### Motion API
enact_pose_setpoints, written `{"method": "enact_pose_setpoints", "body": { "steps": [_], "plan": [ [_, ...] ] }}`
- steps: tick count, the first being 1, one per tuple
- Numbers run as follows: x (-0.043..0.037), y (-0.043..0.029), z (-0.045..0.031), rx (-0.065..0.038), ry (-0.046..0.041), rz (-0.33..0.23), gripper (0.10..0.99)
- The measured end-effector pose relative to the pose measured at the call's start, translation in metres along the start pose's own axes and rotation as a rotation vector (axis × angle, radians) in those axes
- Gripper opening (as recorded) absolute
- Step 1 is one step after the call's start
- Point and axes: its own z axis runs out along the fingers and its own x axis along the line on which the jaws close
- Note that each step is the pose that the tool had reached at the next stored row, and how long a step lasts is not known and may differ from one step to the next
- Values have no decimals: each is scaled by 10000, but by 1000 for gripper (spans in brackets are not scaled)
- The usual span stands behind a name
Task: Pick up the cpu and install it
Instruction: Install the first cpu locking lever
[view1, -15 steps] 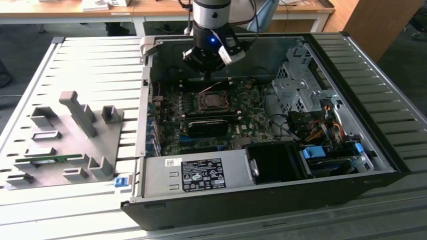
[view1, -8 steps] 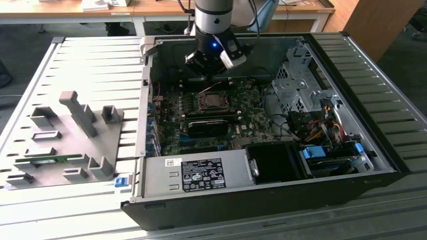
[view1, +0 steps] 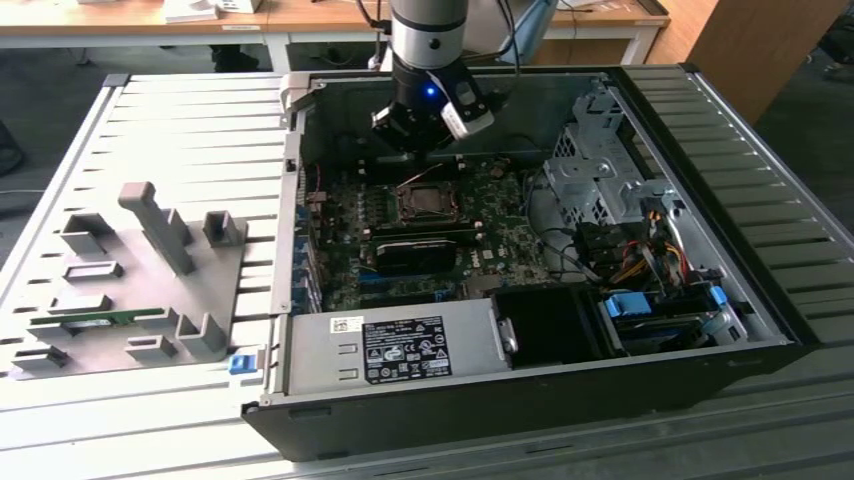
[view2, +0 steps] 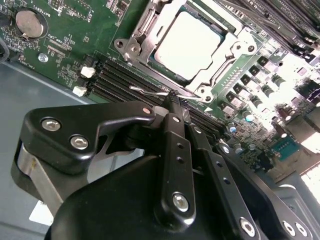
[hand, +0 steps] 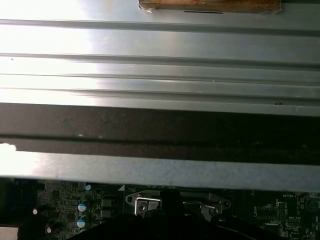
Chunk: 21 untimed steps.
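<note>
The cpu (view2: 187, 44) is already sitting in its socket (view2: 150, 30) at upper centre of the second wrist view. The claw (view2: 172, 100) is hovering just below it, fingers pressed together, gripping nothing. Judging by this, seating looks done; the wire latch lever (view2: 150, 91) likely needs closing.

1. The exterior view is unevenly lit; the ribbed table (view1: 174, 130) shines pale.
2. In the second wrist view, glare washes out the green board (view2: 295, 75) at one side.
3. In the first wrist view, the metal wall (hand: 160, 60) reflects strongly and looks soft.
</note>
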Motion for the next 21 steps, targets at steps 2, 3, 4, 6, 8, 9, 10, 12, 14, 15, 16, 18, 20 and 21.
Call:
{"method": "enact_pose_setpoints", "body": {
  "steps": [2,3,4,6,8,9,10,12,14,15,16,18,20,21],
  "plan": [
    [-1,0,3,-1,0,0,106],
    [-2,0,5,-2,-2,0,106],
    [-2,0,7,-2,-1,1,106],
    [-5,0,13,0,-1,0,106],
    [-12,4,23,3,0,0,106],
    [-18,6,31,3,-1,0,106],
    [-27,6,38,2,-1,1,106],
    [-46,7,51,3,0,1,106],
    [-60,10,62,4,0,1,106],
    [-66,12,68,4,1,0,106],
    [-72,14,75,4,0,0,106],
    [-87,18,89,4,-1,1,106],
    [-105,19,102,6,1,0,106],
    [-115,18,108,6,2,0,106]
  ]
}}
